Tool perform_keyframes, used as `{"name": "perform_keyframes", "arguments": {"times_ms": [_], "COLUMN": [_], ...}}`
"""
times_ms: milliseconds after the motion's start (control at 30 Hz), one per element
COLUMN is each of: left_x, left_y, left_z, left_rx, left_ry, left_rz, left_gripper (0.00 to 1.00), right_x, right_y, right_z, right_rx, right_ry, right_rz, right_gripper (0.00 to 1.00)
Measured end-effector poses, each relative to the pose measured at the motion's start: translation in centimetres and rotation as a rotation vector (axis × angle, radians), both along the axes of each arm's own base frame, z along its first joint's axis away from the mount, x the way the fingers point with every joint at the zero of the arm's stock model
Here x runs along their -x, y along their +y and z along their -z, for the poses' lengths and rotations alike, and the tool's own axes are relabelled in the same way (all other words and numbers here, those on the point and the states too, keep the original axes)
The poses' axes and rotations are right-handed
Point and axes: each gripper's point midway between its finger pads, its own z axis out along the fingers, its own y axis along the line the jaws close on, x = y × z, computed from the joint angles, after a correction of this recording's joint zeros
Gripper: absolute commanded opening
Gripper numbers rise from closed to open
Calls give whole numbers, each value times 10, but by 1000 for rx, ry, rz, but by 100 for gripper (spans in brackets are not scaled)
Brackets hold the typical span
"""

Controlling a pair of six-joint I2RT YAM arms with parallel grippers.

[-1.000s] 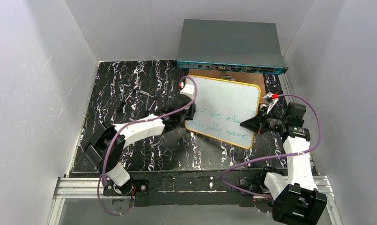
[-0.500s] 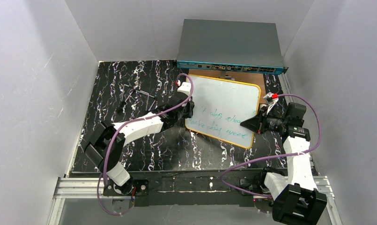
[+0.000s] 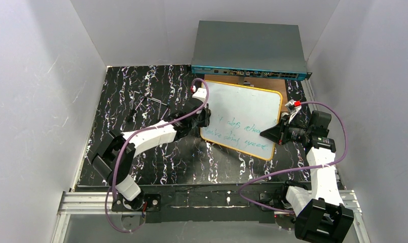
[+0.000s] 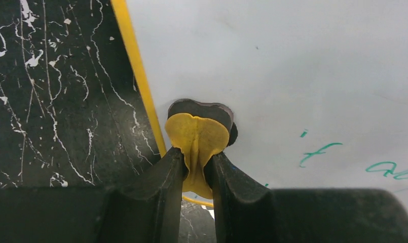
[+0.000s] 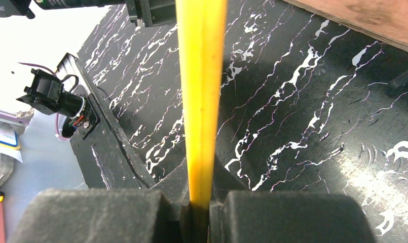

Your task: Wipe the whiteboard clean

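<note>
Wiping is in hand: a yellow eraser pad is pinched by the left gripper and pressed on the whiteboard near its left rim. The board, held up over the marbled table before a network switch, is clamped at its right rim by the right gripper. A sweep across the green writing is called for next; only the right gripper stands at the lines' far end.

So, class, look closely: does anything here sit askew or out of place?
The whiteboard is held skewed to the table edges, its far side overlapping the wooden board, with the right pincer clamped on its rim.
</note>
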Motion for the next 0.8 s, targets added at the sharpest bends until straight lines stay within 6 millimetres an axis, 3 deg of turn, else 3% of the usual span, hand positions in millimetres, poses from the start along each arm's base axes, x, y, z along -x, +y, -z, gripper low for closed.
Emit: {"name": "perform_keyframes", "arguments": {"times_ms": [133,367,467,667,800], "left_x": [0,39,30,-12,-5], "left_y": [0,-52,-45,0,-6], "left_z": [0,-14,-14,-11,-12], "left_rx": [-13,-22,-6,2,-22], "left_ry": [-10,-58,-39,-18,-34], "left_rz": [-9,126,118,-7,-4], "left_gripper": [0,0,0,0,0], "right_x": [0,0,0,-1,-1], "right_y": [0,0,0,0,0], "right_z": [0,0,0,0,0], "right_rx": [0,1,1,2,2], "right_ry": [-1,-3,-1,0,-5], "right_rz": [-1,-2,0,3,1], "right_gripper": [1,1,1,1,1]}}
